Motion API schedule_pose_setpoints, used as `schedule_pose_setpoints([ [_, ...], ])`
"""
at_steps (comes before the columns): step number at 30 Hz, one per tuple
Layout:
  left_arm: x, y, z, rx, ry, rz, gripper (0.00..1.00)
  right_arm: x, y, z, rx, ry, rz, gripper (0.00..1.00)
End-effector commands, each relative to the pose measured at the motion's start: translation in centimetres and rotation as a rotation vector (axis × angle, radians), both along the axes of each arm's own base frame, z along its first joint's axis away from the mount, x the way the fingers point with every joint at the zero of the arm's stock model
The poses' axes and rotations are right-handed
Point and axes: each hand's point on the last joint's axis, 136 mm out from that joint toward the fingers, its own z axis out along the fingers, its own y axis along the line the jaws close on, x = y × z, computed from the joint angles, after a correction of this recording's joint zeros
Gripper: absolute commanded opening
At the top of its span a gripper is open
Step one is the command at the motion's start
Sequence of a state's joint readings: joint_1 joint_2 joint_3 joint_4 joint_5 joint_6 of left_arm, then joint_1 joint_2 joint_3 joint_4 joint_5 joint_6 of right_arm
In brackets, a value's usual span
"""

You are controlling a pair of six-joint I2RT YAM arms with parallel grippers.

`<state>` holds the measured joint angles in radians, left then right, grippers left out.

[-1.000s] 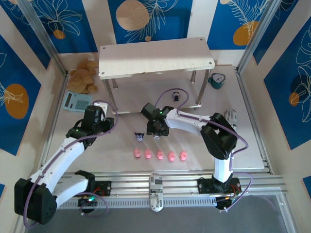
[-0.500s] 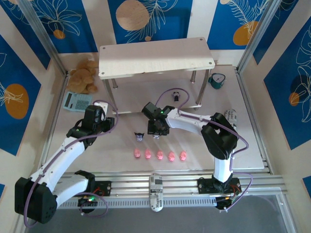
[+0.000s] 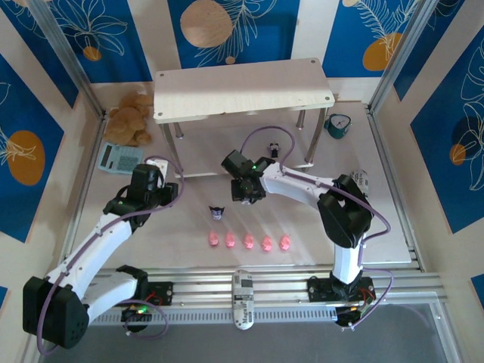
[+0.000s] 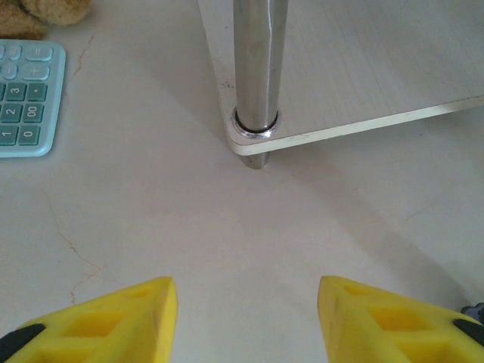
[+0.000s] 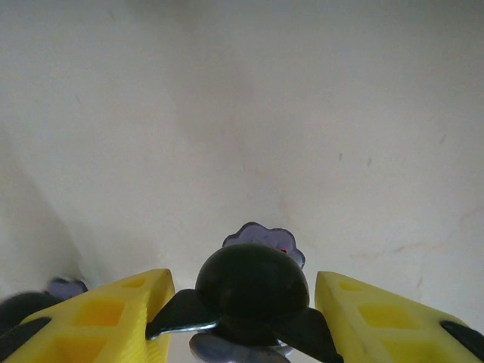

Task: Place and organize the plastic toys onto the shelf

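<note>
1. My right pincer [image 5: 243, 293], half closed, grips a dark figurine [image 5: 253, 278] over the desk [image 5: 227, 113].
2. My left pincer [image 4: 247, 302] stands half open, empty, near a leg [image 4: 257, 76] of the shelf [image 4: 363, 68].
3. Five pink pigs [image 3: 249, 242] lie in a row on the desk, before the shelf.

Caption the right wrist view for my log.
Right gripper holds a dark figurine between yellow fingers over the pale table.
</note>
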<state>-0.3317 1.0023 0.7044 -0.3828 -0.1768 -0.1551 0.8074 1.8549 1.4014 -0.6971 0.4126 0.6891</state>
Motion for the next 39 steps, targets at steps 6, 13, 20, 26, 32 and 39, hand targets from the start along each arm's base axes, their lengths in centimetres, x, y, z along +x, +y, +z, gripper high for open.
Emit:
schedule_pose_setpoints([
  [6,-0.2,-0.1,1.1,0.006,-0.022,-0.017,0.53,4.1,-0.2,5.7,-0.001,-0.15,0.063,0.37],
  [13,-0.3,-0.1,1.2,0.009,-0.022,-0.015,0.53,7.3,-0.2,7.1,0.003,-0.206,0.067,0.37],
  [20,-0.2,-0.1,1.0,0.012,-0.018,-0.015,0.53,9.4,0.0,6.7,-0.004,-0.218,0.074,0.37],
  [26,-0.2,0.0,1.0,0.013,-0.018,-0.013,0.53,10.8,0.1,5.8,0.003,-0.224,0.064,0.37],
  [32,-0.1,0.0,1.0,0.017,-0.015,-0.015,0.53,11.7,0.4,5.7,0.009,-0.231,0.066,0.37],
  [39,-0.1,0.0,0.9,0.019,-0.012,-0.015,0.53,12.6,0.3,5.1,0.011,-0.228,0.063,0.37],
])
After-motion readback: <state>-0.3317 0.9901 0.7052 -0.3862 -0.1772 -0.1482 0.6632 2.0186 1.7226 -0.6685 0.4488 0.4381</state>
